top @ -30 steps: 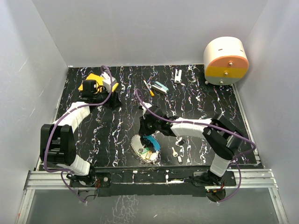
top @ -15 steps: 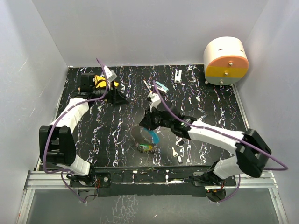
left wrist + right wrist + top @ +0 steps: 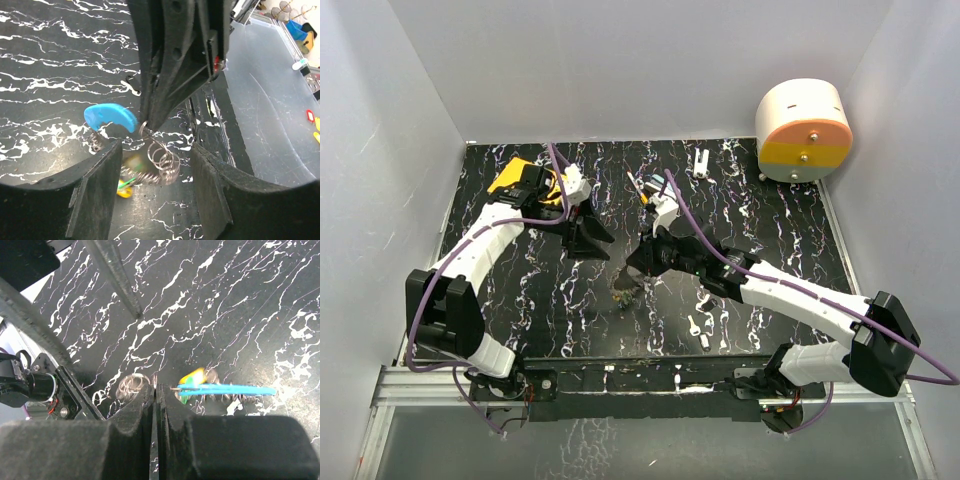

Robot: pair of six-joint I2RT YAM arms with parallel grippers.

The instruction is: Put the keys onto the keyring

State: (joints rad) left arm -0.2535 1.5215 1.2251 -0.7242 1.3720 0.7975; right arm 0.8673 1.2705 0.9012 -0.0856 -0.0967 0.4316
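The right gripper (image 3: 637, 270) is clamped on the blue-trimmed keyring (image 3: 110, 116), which dangles from it over the worktop (image 3: 770, 215) with blurred green and yellow keys (image 3: 125, 186). The left gripper (image 3: 598, 237), spread wide and holding nothing, sits near the keyring's left. Two silver keys (image 3: 692, 325) lie right of the keyring.

No text, label, brand, number or sign legible in any view. Blank on the blue plastic arc of the keyring (image 3: 110, 116) just beside the right fingers (image 3: 161, 92). Only white marbling on the black tabletop (image 3: 50, 75) beneath those fingers.
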